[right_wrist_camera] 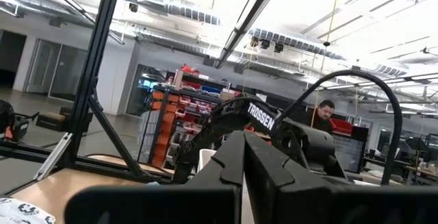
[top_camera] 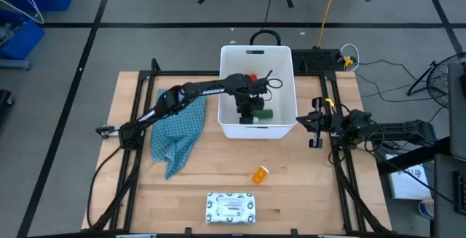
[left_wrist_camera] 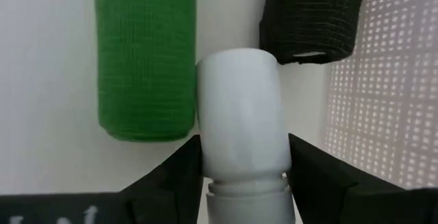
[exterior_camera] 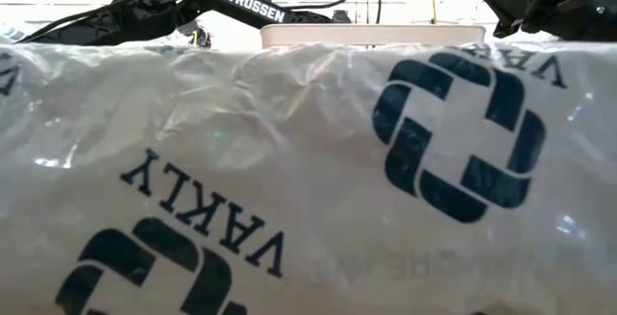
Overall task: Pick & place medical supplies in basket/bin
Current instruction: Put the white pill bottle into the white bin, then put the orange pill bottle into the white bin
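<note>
White bin [top_camera: 233, 56], upper centre, already holds a green roll [left_wrist_camera: 144, 59] and black roll [left_wrist_camera: 311, 15]. Left gripper [left_wrist_camera: 243, 176] inside pinches a white bottle [left_wrist_camera: 241, 114]. Orange pill bottle [top_camera: 260, 174] and packet [top_camera: 231, 207] remain below; right gripper [right_wrist_camera: 244, 176], pressed together, waits right.

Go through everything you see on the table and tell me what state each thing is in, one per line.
White tub: upright, holding supplies.
Small white bottle: between the left tool's fingers, inside the tub.
Green oblong piece: lying on the tub floor.
Black block: lying in the tub.
Orange pill bottle: on its side, on the table.
White dotted packet: flat on the table.
Blue cloth: crumpled.
Left tool: shut on the bottle.
Right tool: shut, empty.
</note>
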You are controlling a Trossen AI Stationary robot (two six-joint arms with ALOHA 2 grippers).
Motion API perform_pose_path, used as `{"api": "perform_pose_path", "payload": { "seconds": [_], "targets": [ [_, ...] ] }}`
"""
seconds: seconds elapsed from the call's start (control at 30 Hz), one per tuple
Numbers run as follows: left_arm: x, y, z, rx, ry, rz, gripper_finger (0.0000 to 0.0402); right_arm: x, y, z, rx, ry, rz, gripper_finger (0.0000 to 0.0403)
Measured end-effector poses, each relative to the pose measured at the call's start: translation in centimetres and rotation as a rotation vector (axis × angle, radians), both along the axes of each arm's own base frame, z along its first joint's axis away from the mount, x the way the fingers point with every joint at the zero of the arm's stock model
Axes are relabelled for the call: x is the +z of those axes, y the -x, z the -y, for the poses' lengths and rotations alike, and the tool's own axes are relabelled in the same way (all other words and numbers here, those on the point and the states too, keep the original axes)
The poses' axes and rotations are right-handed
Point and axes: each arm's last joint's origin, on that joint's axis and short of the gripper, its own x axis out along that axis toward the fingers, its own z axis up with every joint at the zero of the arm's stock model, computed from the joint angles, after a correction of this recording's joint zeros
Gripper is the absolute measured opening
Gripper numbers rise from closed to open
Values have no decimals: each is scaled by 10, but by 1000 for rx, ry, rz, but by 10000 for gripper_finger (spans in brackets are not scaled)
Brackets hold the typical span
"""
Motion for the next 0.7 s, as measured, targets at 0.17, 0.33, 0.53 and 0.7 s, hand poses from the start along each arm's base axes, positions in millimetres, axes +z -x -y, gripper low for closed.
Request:
{"api": "perform_pose_path", "payload": {
  "seconds": [0.17,0.33,0.53,0.7],
  "targets": [
    [-4,-1,0,-3,-27,-8,230,0,0,-1,22,5,0,0],
    [-5,-2,0,-3,-50,-9,302,0,0,-1,25,6,0,0],
    [24,3,-1,-25,-170,11,349,0,0,-1,27,3,-1,0],
    [121,30,8,-67,-259,198,350,0,0,-1,27,0,-2,0]
  ]
}}
